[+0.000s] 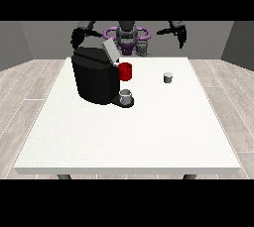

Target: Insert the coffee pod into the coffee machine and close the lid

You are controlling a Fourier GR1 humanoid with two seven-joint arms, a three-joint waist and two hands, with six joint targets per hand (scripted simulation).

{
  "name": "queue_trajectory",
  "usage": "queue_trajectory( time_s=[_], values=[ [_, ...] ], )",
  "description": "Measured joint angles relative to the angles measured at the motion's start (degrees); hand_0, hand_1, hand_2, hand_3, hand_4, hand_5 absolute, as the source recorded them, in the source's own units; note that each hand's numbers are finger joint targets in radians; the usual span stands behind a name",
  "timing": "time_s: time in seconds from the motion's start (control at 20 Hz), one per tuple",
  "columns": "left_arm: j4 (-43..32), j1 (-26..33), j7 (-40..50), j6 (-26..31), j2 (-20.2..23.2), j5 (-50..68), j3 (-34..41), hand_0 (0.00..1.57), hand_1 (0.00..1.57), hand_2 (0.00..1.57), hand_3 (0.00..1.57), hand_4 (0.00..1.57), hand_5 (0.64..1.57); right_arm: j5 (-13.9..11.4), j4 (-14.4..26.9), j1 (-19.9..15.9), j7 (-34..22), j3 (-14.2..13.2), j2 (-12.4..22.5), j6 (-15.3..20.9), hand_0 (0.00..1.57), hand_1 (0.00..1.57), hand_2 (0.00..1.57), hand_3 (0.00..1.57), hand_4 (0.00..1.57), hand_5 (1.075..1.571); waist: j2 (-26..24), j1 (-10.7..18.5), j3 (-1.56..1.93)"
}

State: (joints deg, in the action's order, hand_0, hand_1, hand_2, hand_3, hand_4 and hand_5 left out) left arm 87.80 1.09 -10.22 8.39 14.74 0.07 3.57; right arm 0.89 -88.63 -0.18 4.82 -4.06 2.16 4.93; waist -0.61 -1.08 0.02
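A black coffee machine [94, 78] stands on the left half of the white table [129, 137], its grey lid [110, 50] tilted up and open. A small grey cup [126, 95] sits on the machine's drip base. Above it shows the machine's red pod holder. The coffee pod [168, 77], a small grey cylinder, stands alone on the table right of centre. The hand at the view's right [179, 32] hangs raised above the table's far edge, well behind the pod. The hand at the view's left [78, 36] is raised behind the machine. Neither hand holds anything.
The robot's torso [128, 36] stands behind the table's far edge. Wooden floor surrounds the table. Bare tabletop stretches from the machine and pod to the front edge.
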Motion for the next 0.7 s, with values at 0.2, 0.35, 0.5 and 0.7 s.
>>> queue_trajectory(
  time_s=[0.2, 0.35, 0.5, 0.7],
  values=[
    [-4.62, -5.23, 3.64, 1.52, 3.61, 0.61, 3.39, 0.0, 0.0, 0.0, 0.0, 0.0, 1.571, -0.49, -1.59, -0.8, -0.31, 1.77, -0.88, 1.14, 0.0, 0.0, 0.0, 0.0, 0.17, 1.571, 1.58, -2.6, -0.03],
    [-9.41, -8.78, 3.7, 2.67, 5.29, 0.76, 5.16, 0.0, 0.0, 0.0, 0.0, 0.0, 1.571, -0.49, -1.57, -1.5, 0.98, 2.62, -1.4, 0.91, 0.0, 0.0, 0.0, 0.0, 0.19, 1.571, 4.02, -4.11, -0.03],
    [-14.29, -11.86, 3.23, 3.34, 6.92, -0.44, 6.06, 0.0, 0.0, 0.0, 0.0, 0.0, 1.571, 0.19, -1.5, -2.48, 1.78, 2.61, -1.5, 0.31, 0.0, 0.0, 0.0, 0.0, 0.12, 1.571, 5.96, -5.31, -0.03],
    [-20.72, -15.64, 2.93, 3.42, 8.07, -1.84, 7.0, 0.0, 0.0, 0.0, 0.0, 0.0, 1.571, -0.08, -1.19, -3.78, 2.35, 3.62, -1.68, 0.59, 0.0, 0.0, 0.0, 0.0, 0.28, 1.571, 8.21, -6.21, -0.05]
  ],
)
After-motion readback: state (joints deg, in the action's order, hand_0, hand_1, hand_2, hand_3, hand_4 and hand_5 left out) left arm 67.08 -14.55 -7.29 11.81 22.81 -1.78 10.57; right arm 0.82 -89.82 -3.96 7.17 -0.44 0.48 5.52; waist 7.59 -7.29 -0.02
